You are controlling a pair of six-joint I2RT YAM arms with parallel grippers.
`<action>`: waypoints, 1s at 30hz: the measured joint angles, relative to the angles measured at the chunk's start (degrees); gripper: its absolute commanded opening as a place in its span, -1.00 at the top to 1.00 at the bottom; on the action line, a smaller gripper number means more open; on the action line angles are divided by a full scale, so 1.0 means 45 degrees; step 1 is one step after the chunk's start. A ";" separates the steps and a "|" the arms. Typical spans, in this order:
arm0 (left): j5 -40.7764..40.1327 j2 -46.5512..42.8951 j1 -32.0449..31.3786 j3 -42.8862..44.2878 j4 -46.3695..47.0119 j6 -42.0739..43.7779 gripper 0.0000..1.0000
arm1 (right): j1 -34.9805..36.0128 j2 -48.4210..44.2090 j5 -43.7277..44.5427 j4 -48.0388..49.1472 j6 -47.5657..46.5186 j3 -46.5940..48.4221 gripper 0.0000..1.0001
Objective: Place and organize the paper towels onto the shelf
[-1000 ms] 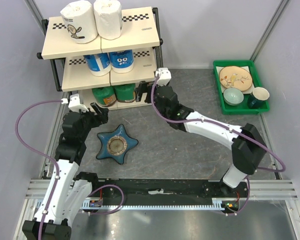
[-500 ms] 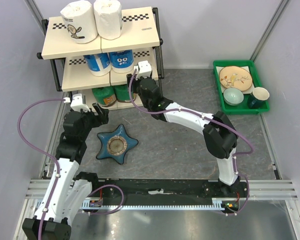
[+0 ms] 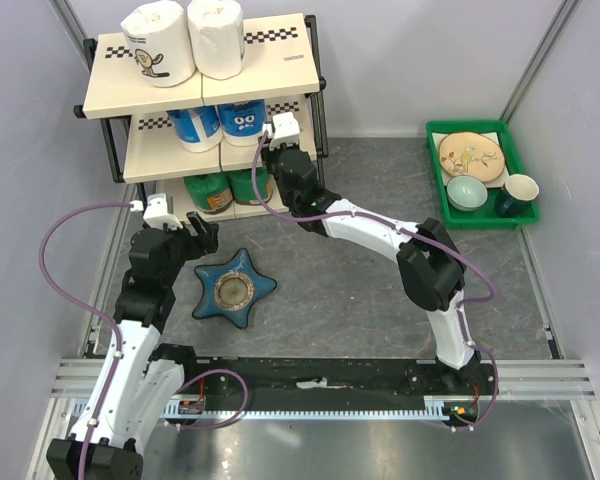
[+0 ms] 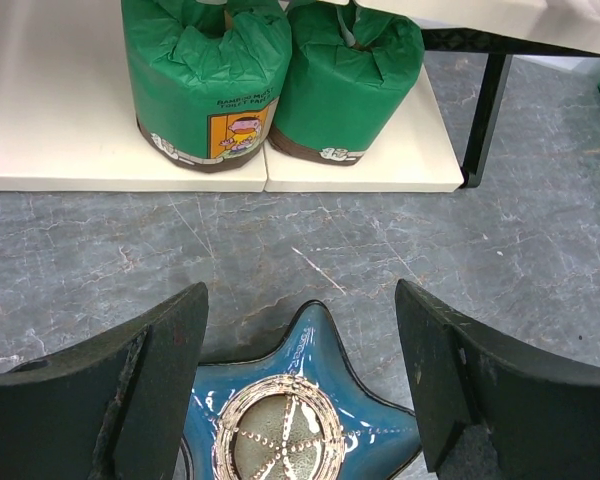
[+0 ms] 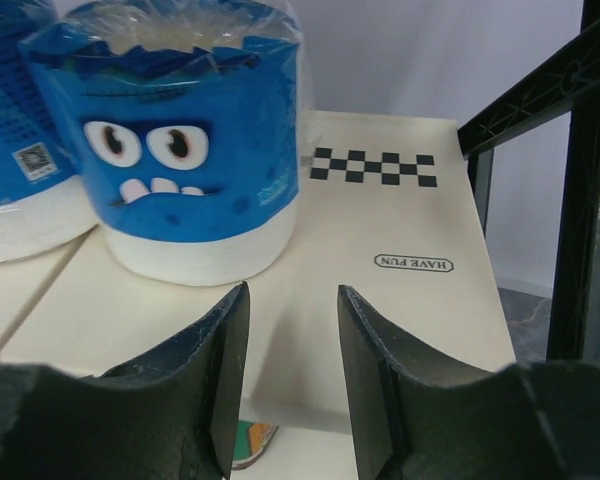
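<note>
paper towels (image 3: 158, 45): six upright on the shelf (image 3: 275, 60).
right gripper (image 5: 292, 300): nearer; at shelf's middle board, jaws narrowly apart, empty; blue roll (image 5: 170, 140) ahead-left.
left gripper (image 4: 300, 300): jaws wide, empty, short of shelf.

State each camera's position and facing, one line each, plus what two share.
Top external: above, behind the bases, looking down at the shelf; both arms show.
Left wrist: faces green rolls over the star dish; left gripper shows.
Right wrist: faces blue rolls on a shelf board; right gripper shows.
Shared: top and left wrist see that dish.
</note>
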 measured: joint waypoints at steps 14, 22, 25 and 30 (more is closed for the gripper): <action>0.0000 -0.0053 0.0000 -0.0097 0.0243 0.0073 -0.65 | -0.0889 0.1583 -0.0272 0.1122 -0.0782 0.0879 0.38; 0.0000 -0.0078 0.0000 -0.0112 0.0277 0.0073 -0.65 | -0.1137 0.2467 -0.0772 0.1219 -0.0865 0.2497 0.39; 0.0000 -0.0097 0.0000 -0.0126 0.0282 0.0073 -0.65 | -0.1268 0.2803 -0.0986 0.1205 -0.0894 0.3113 0.39; 0.0000 -0.0112 -0.0015 -0.0151 0.0282 0.0073 -0.65 | -0.1467 0.3332 -0.1282 0.1015 -0.1107 0.3891 0.40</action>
